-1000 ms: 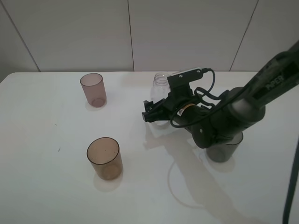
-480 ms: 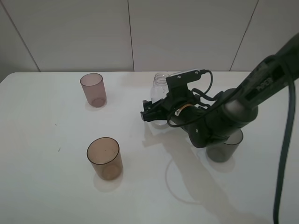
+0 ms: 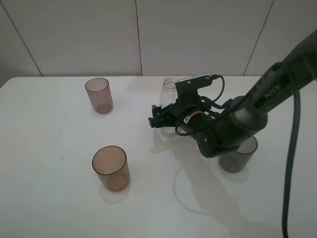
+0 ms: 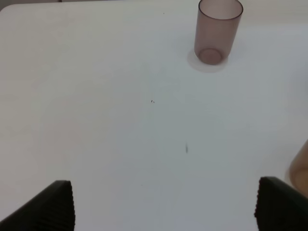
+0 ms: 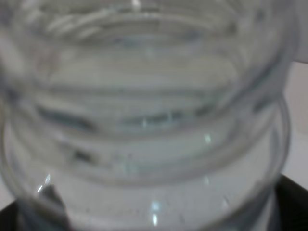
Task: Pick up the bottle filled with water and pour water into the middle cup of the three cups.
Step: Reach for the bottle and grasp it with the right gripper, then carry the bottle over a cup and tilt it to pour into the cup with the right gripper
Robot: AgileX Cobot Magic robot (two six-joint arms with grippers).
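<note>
Right hand [image 3: 158, 118] at bottle [image 3: 170, 87] — arm half-hiding grey cup [image 3: 237, 161].

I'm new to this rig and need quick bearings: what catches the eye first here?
The right gripper sits at the clear bottle near the back middle of the table, and the bottle fills the right wrist view. Three cups surround it: the mauve-pink cup back left, the amber cup front left, the dark grey cup partly hidden behind the arm at right.

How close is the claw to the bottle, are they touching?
Cannot tell. In the high view the right gripper covers the bottle's sides, hiding any contact. The right wrist view shows only blurry bottle up close.
</note>
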